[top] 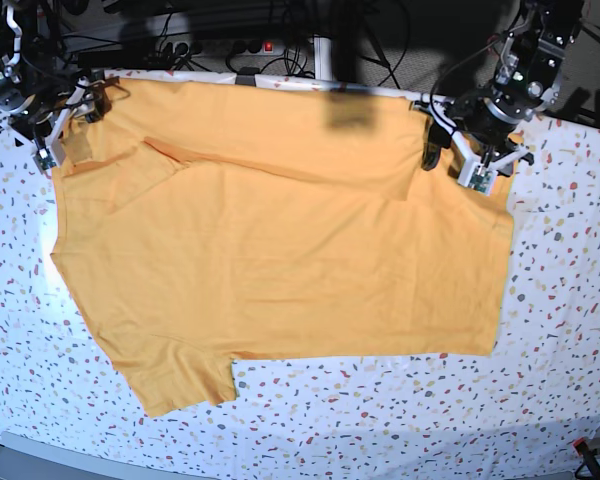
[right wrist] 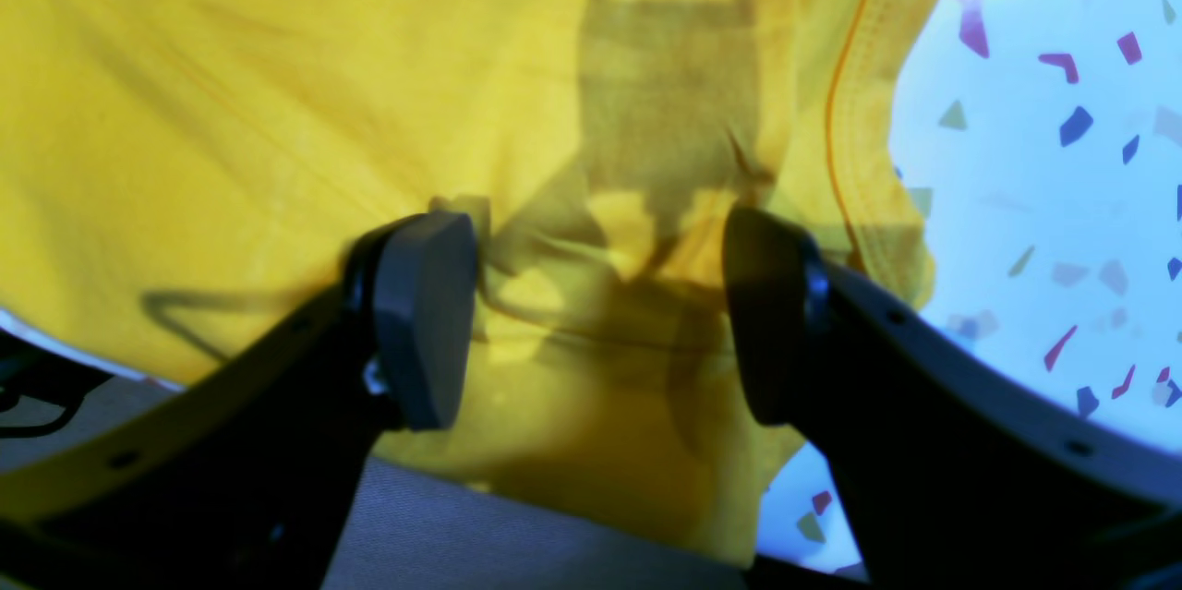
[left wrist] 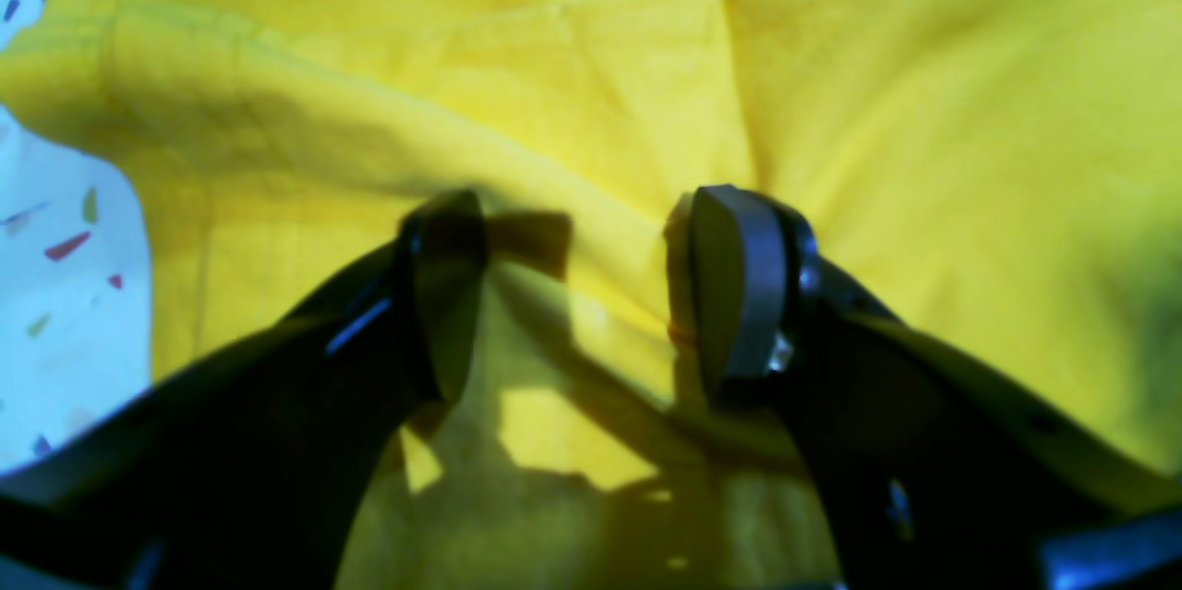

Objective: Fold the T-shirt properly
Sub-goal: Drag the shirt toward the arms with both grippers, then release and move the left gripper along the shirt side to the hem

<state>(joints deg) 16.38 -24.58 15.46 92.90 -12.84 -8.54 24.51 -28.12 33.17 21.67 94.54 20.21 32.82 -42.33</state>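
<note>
Seen from the base view, the T-shirt (top: 280,260) lies spread flat across the speckled table (top: 560,330), filling most of the table's middle, with its far edge folded over toward the centre and one short sleeve reaching out at about 7 o'clock. At roughly 10 o'clock of the shirt, on the left side of this view, the right tool (top: 58,128) sits at the shirt's far corner, over the cloth's edge. In the right wrist view that tool (right wrist: 600,313) has its two fingers spread wide with nothing gripped between them; yellow cloth (right wrist: 277,110) lies below and ahead of the fingers, and the stitched hem (right wrist: 859,110) runs past at about 1 o'clock, with bare table (right wrist: 1043,202) beyond it at 3 o'clock. Moving right across the base view, at about 2 o'clock of the shirt, the left tool (top: 472,148) stands at the opposite far corner, at the edge of the cloth. In the left wrist view this tool (left wrist: 582,295) is only partly open and holds nothing; wrinkled cloth (left wrist: 646,82) fills the frame under and beyond both fingers, and a strip of table (left wrist: 65,295) shows at 9 o'clock.
</note>
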